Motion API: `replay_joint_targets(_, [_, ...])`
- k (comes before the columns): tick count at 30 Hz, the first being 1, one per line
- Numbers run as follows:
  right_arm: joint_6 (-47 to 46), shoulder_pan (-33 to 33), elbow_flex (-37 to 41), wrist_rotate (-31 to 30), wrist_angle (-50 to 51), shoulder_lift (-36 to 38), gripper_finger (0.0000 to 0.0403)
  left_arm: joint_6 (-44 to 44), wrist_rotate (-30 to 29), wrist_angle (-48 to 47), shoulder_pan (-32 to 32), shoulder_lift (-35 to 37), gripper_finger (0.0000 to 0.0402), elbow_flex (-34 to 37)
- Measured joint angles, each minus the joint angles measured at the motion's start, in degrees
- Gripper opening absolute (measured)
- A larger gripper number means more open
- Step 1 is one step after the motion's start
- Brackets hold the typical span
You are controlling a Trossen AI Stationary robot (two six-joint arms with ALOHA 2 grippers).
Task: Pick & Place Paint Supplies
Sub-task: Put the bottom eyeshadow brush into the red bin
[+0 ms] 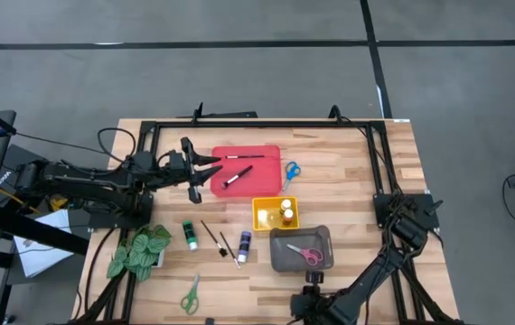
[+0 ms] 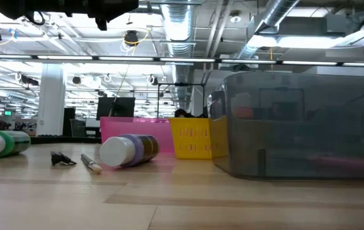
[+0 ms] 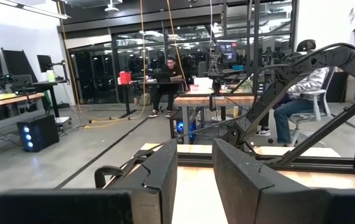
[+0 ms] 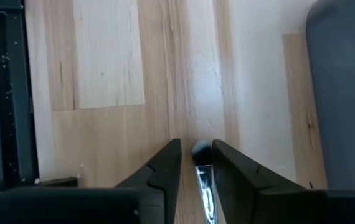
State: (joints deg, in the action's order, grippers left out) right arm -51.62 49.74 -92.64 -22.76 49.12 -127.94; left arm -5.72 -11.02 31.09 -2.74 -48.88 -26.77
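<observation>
High view: the left gripper point(image 1: 212, 169) hovers over the red tray point(image 1: 262, 155), where two brushes point(image 1: 237, 176) lie; the right gripper point(image 1: 309, 299) is at the near edge by the grey tray point(image 1: 277, 255).

Low view: the bottles' labels are unreadable.

Left wrist view: fingers narrowly apart, empty.

Right wrist view: narrow fingers seem to be closing on a brush point(image 4: 201, 180) (perhaps). I judge a grasp is in hand; next, lift it clear and take it to the red tray.

Robotics lab or industrial workspace, exposed ducts point(image 2: 188, 25) and strip lighting running overhead, concrete floor point(image 3: 71, 149) stretching away, people sitting at wooden workbenches point(image 3: 218, 99), cables hanging, another robot arm point(image 3: 302, 81) standing nearby
</observation>
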Motion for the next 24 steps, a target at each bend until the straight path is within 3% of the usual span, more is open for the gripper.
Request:
replay_joint_targets(10, [0.20, -0.28, 0.02, 1.76, -0.47, -0.13, 0.0008, 0.00, 0.04, 0.00, 0.00, 0.00, 0.0095, 0.00])
replay_joint_targets(24, [-5.12, -0.35, 0.60, 0.44, 0.15, 2.12, 0.0001, 0.00, 1.98, 0.04, 0.00, 0.02, 0.0095, 0.00])
